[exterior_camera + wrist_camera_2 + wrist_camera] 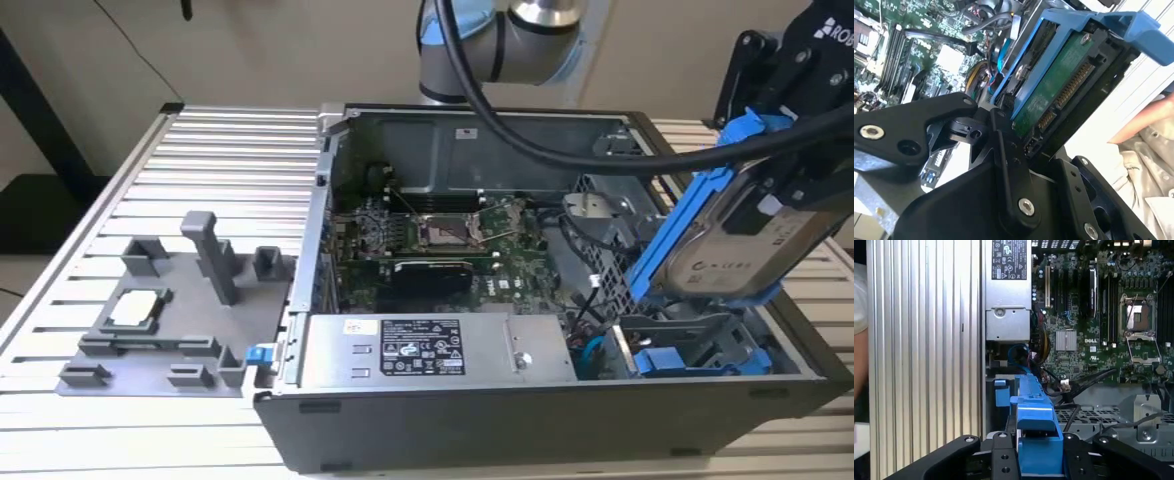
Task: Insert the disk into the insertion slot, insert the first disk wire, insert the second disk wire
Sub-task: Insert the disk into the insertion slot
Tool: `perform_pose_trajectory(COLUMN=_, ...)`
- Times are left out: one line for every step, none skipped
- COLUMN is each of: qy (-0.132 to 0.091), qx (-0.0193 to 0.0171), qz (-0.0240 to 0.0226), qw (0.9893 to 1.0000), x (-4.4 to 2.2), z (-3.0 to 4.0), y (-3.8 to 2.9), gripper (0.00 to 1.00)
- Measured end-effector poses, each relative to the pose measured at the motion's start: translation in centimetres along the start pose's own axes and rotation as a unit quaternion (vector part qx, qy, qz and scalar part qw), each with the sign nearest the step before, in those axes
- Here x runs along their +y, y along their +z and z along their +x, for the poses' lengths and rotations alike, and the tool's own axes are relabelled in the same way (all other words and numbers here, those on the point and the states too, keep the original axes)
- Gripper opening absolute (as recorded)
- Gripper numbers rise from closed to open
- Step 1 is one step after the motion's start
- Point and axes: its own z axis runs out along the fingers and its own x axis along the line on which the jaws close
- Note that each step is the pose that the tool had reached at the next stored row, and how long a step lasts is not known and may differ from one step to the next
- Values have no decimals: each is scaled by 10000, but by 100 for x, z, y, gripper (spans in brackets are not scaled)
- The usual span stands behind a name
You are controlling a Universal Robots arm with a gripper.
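Disk (741,240), tilted just above insertion slot (694,345): gripper (1038,460) pinches its broad flat faces. Prob. stiff, weighty, shock-sensitive; best held by frame, not PCB.

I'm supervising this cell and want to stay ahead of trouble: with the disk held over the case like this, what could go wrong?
1. The disk hangs tilted in the gripper above the insertion slot; if it enters askew, its blue frame might jam on the rails.
2. Loose cables lie beside the slot and could get pinched.
3. A person's sleeve is close to the gripper, so a contact seems possible.
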Motion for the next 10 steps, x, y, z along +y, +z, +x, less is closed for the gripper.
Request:
perform_pose_trajectory(qy=-4, qx=0, qz=1, qw=10000, x=-1, z=0, y=18, gripper=32)
perform_pose_trajectory(qy=-9, qx=0, qz=2, qw=10000, x=-2, z=0, y=36, gripper=32)
perform_pose_trajectory(qy=-16, qx=0, qz=3, qw=10000, x=-3, z=0, y=55, gripper=32)
perform_pose_trajectory(qy=-27, qx=1, qz=3, qw=10000, x=-4, z=0, y=73, gripper=32)
perform_pose_trajectory(qy=-43, qx=-1, qz=3, qw=10000, x=-9, z=0, y=89, gripper=32)
perform_pose_trajectory(qy=-60, qx=-2, qz=3, qw=10000, x=-16, z=0, y=104, gripper=32)
perform_pose_trajectory(qy=-77, qx=0, qz=3, qw=10000, x=-24, z=0, y=120, gripper=32)
perform_pose_trajectory(qy=-93, qx=1, qz=3, qw=10000, x=-32, z=0, y=137, gripper=32)
perform_pose_trajectory(qy=-108, qx=2, qz=3, qw=9999, x=-39, z=-1, y=155, gripper=32)
perform_pose_trajectory(qy=-121, qx=2, qz=3, qw=9999, x=-48, z=-1, y=173, gripper=32)
